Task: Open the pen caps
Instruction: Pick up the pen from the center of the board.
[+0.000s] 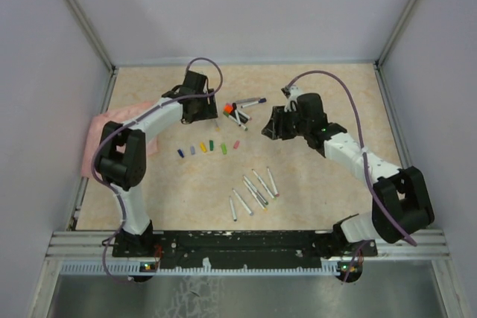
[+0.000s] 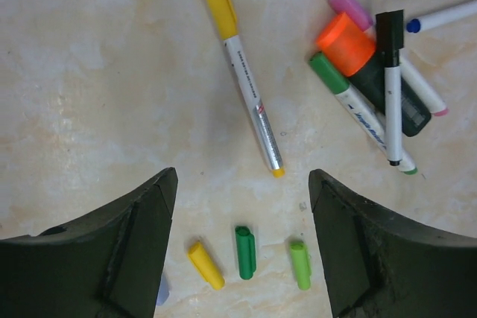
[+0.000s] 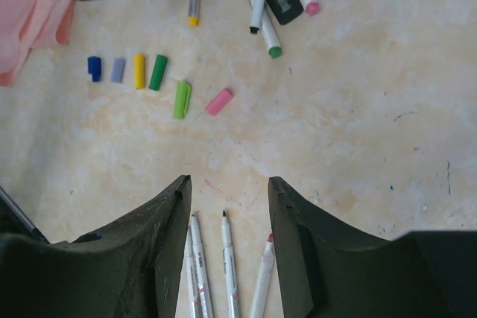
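It looks like a gap between pens. Six caps (image 3: 139, 70) already lie loose in a row, while the yellow pen (image 2: 250, 94) just ahead of the left gripper (image 2: 242, 176) is still capped. That pen seems next, and it would need one gripper on the barrel and the other on the cap. The left fingers stand wide apart and hold nothing, with three of the caps lying between them. The right gripper (image 3: 228, 181) is partly open and also empty, with bare pens (image 3: 227, 258) between its tips.

We're seeing a smooth, marbled beige table (image 2: 89, 72) with a faint sheen, shiny plastic pen caps (image 2: 245, 252), satin plastic pens (image 2: 253, 109), a soft pink cloth (image 3: 30, 27), and the left gripper (image 2: 243, 176) is scuffed matt black plastic.
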You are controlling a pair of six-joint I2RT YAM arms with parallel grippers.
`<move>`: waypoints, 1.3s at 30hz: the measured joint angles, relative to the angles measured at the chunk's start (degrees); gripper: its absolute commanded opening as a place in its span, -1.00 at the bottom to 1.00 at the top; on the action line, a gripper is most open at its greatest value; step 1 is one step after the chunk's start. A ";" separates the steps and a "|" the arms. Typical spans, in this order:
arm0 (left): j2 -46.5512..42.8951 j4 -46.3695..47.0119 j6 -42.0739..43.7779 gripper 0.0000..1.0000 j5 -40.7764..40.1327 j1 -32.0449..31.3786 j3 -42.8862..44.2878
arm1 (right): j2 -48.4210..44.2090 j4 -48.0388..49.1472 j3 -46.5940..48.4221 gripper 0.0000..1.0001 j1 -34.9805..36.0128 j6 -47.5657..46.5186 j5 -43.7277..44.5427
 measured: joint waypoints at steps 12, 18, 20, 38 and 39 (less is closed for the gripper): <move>10.58 -7.08 -0.09 0.20 -2.97 0.00 12.28 | 0.02 3.82 0.00 -0.08 -3.93 4.09 -8.00; 14.56 -9.64 -0.50 0.09 -3.96 0.00 17.88 | 0.02 5.05 -0.02 -0.08 -4.59 5.05 -10.25; 15.76 -10.27 -0.55 0.07 -4.00 0.00 19.23 | 0.02 5.44 -0.02 -0.08 -4.61 5.51 -10.99; 21.14 -14.08 -1.01 -0.29 -4.74 -0.79 23.85 | 0.00 6.80 -0.98 -0.07 -4.61 6.54 -12.70; 21.14 -14.10 -0.98 -0.32 -4.85 -0.79 23.85 | 0.00 6.80 -0.98 -0.07 -4.61 6.54 -12.72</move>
